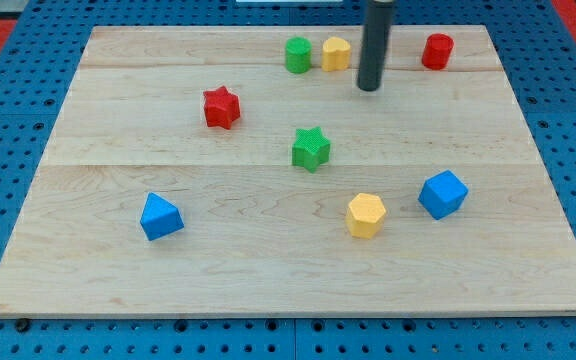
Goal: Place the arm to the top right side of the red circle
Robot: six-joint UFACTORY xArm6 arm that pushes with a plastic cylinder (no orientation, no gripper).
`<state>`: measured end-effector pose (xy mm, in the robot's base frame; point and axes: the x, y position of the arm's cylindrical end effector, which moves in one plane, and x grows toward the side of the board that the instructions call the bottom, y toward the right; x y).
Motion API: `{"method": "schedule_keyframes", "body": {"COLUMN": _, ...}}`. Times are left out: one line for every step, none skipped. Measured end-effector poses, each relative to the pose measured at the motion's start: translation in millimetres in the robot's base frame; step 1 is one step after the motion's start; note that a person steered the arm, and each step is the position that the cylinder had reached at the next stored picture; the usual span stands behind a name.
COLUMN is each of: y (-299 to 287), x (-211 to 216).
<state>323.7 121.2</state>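
Observation:
The red circle is a short red cylinder near the board's top right. My tip is the lower end of a dark rod that comes down from the view's top. It is to the left of the red circle and slightly below it, apart from it. The yellow block stands just up and left of my tip, with the green cylinder beside it.
A red star lies at the upper left. A green star is at the centre. A blue triangular block, a yellow hexagon and a blue cube lie lower down. The wooden board rests on a blue pegboard.

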Motion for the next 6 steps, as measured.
{"method": "schedule_keyframes", "body": {"y": 52.4, "x": 3.2}}
{"method": "schedule_keyframes", "body": {"y": 111.0, "x": -5.5}}
{"method": "schedule_keyframes", "body": {"y": 172.9, "x": -23.7}}
{"method": "schedule_keyframes", "body": {"y": 202.1, "x": -60.6}}
{"method": "schedule_keyframes", "body": {"y": 198.1, "x": -96.5}}
{"method": "schedule_keyframes", "body": {"y": 165.8, "x": -104.3}}
